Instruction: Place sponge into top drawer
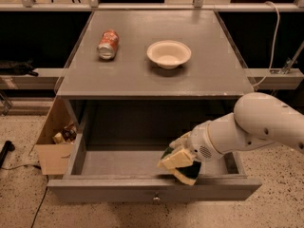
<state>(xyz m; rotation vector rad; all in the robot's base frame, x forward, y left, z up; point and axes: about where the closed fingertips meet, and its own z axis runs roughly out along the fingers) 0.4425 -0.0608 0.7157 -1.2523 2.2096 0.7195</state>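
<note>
Camera view: end effector [182, 164] clasps sponge [176, 159] above the open top drawer [118, 189], near its front wall.

cabinet [156, 77]: grey, flat-topped, in the middle of the scene, under dim warm light
floor [21, 205]: pale speckled stone in front of the cabinet and to both its sides
box [50, 153]: open brown cardboard, against the cabinet's left side
rails [31, 72]: pale metal beams running off left and right of the cabinet
cable [274, 37]: white, hanging right of the cabinet
backdrop [38, 37]: black behind the cabinet
gripper [183, 163]: low at the cabinet's front, right of middle, holding the sponge [176, 159]
</note>
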